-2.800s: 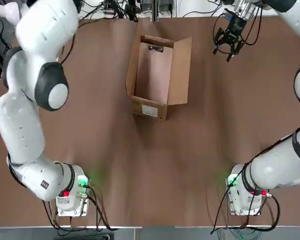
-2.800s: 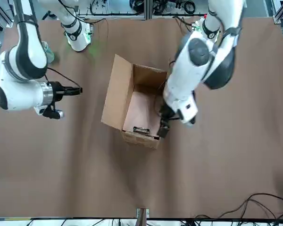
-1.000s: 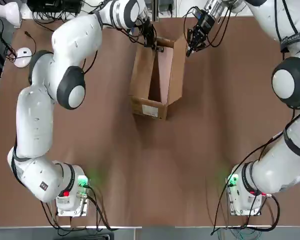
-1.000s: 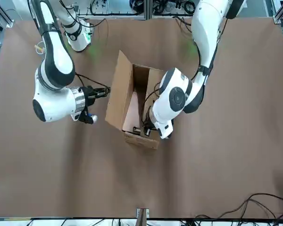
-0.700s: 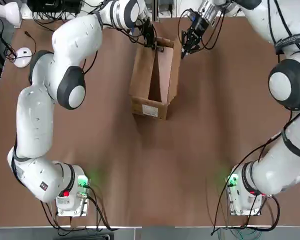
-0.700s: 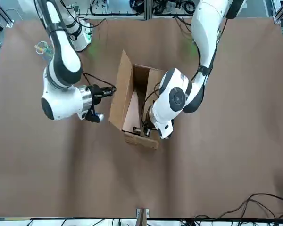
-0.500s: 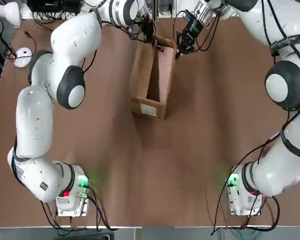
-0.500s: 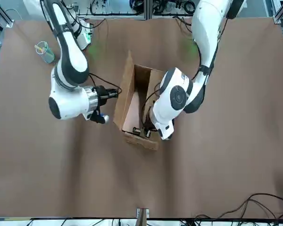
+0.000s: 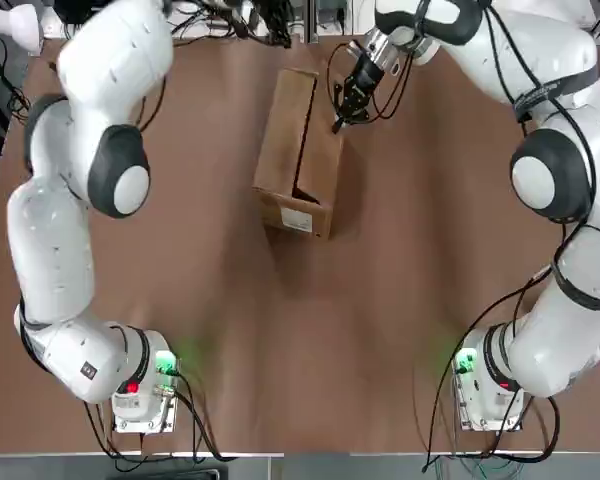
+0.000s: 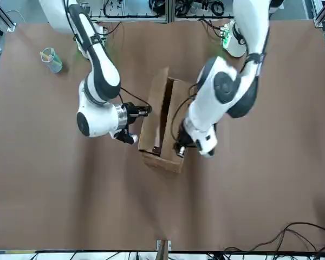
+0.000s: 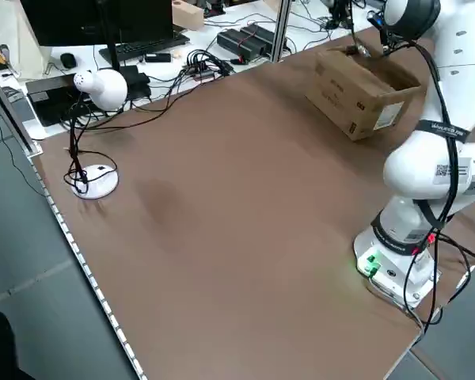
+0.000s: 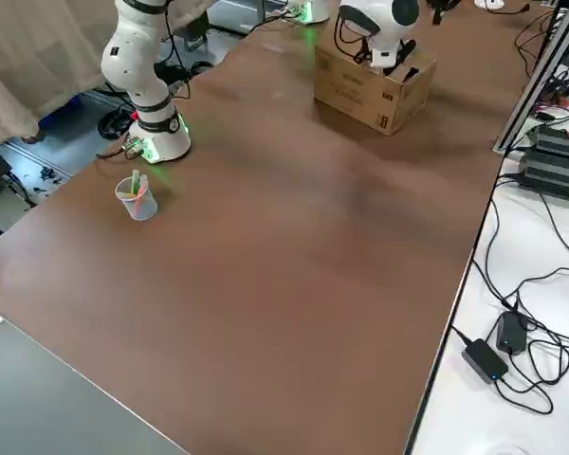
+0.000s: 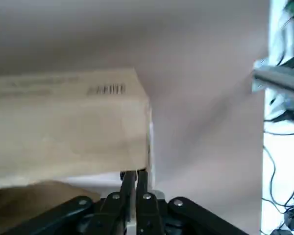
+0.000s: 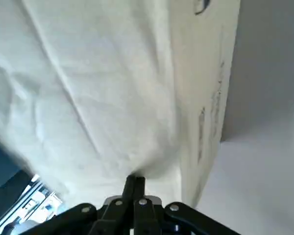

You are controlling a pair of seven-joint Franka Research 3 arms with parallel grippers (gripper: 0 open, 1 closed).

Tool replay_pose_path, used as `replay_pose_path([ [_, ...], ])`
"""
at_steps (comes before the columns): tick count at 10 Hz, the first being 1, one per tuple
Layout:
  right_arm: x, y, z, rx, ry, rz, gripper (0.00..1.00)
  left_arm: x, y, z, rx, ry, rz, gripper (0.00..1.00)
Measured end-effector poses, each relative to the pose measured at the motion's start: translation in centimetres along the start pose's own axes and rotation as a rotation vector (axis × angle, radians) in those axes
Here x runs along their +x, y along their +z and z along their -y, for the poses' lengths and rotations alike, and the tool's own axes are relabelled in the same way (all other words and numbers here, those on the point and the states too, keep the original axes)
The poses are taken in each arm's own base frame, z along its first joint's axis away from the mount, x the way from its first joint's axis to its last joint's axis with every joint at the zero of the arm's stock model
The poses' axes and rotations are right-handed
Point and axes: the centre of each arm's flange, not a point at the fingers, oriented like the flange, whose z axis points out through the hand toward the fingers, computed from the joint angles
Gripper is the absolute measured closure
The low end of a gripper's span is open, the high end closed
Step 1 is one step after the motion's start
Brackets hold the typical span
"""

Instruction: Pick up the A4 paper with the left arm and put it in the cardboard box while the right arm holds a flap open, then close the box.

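While both arms reach to the far half of the brown counter (image 9: 280,340), the cardboard box (image 9: 298,150) stands there with its 2 long flaps tipped inward, only a narrow dark slit open between them. Its small white label (image 9: 298,221) faces the robot's side.

The right arm (image 10: 100,81) comes in slanting down, and its gripper (image 10: 146,111) has its jaws shut with nothing between them, their tips against the outer face of the long flap on that side, near the middle of the box's length. From the right wrist camera the closed fingers (image 14: 134,183) press straight into pale cardboard (image 14: 112,98).

The left arm (image 10: 227,86) hangs over the other long side. Its gripper (image 10: 179,147) is at the far end of the box, jaws nearly shut. From the left wrist camera the nearly closed fingers (image 13: 133,180) sit just beside a corner edge of the box (image 13: 68,127); whether they touch it I cannot tell.

As for the A4 paper, it cannot be made out: the slit between the flaps is too narrow and dark from overhead, and no sheet lies on the counter or in either set of jaws.

Over on the right arm's side, well apart from the box, stands a clear plastic cup (image 10: 51,59) with something coloured inside.
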Motion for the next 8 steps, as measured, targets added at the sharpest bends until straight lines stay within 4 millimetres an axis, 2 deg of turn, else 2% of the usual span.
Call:
replay_pose_path([
  [2,0.3,1.6,0.2,-0.007,0.003,-0.005,0.99,6.3,-5.0,-0.1,0.036,0.142,-0.057,0.85],
  [3,0.2,1.7,0.5,-0.005,0.005,-0.01,0.99,9.7,-7.2,0.1,0.056,0.223,-0.082,0.79],
  [4,0.2,2.0,0.7,-0.005,0.011,-0.018,0.99,12.6,-9.0,0.4,0.081,0.301,-0.104,0.67],
  [5,0.1,2.2,0.8,-0.005,0.012,-0.024,0.99,14.6,-10.1,0.8,0.108,0.367,-0.121,0.52],
  [8,0.0,2.8,1.2,-0.023,0.003,-0.043,0.99,16.8,-11.4,1.4,0.162,0.583,-0.176,0.08],
])
